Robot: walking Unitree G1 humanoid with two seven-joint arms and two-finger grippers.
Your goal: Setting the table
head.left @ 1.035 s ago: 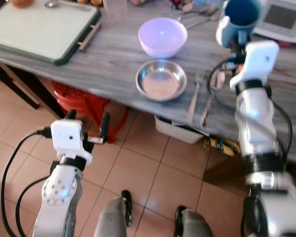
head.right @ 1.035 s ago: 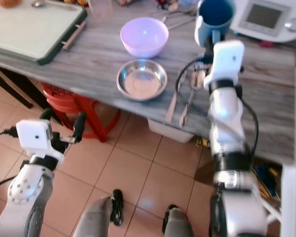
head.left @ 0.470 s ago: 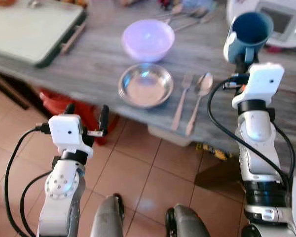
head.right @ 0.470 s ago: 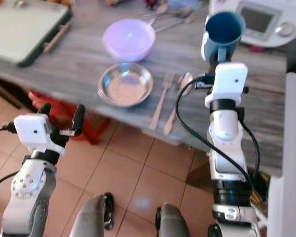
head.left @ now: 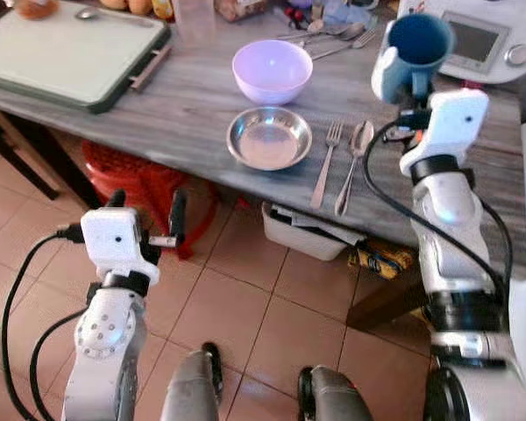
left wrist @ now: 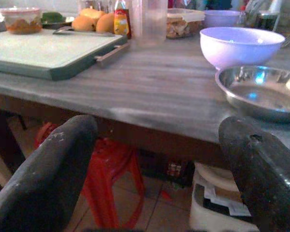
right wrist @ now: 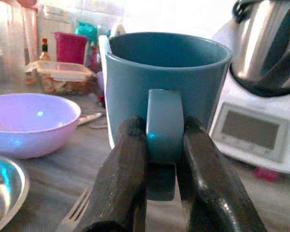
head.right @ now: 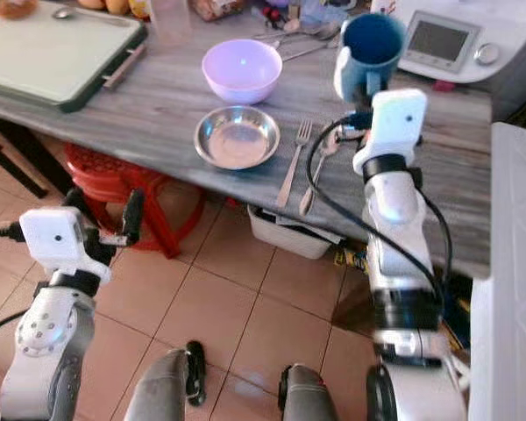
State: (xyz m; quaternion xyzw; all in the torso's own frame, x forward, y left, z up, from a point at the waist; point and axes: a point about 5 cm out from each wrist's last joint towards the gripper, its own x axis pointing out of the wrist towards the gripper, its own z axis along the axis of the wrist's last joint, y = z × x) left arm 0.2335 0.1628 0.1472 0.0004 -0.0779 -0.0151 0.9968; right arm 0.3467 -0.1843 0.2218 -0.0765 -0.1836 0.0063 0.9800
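Your right gripper (right wrist: 157,159) is clamped on the handle of the blue mug (head.left: 418,46), one black finger on each side of it, and the mug hangs upright above the table (head.left: 193,114), over its right part near the back edge. That arm rises almost straight up from your shoulder, with the wrist camera just under the mug. Below and to the mug's left, a fork (head.left: 326,163) and a spoon (head.left: 354,164) lie side by side near the front edge, handles pointing toward you. Just left of them sits the steel bowl (head.left: 269,138), and behind it the lilac bowl (head.left: 272,69). A green cutting board (head.left: 70,53) lies at the table's left end, and a white appliance (head.left: 473,39) stands at the back right corner. Your left gripper (head.left: 145,210) has its fingers spread apart with nothing between them; you hold it low in front of the table's front edge, forearm raised, pointing level toward the table.
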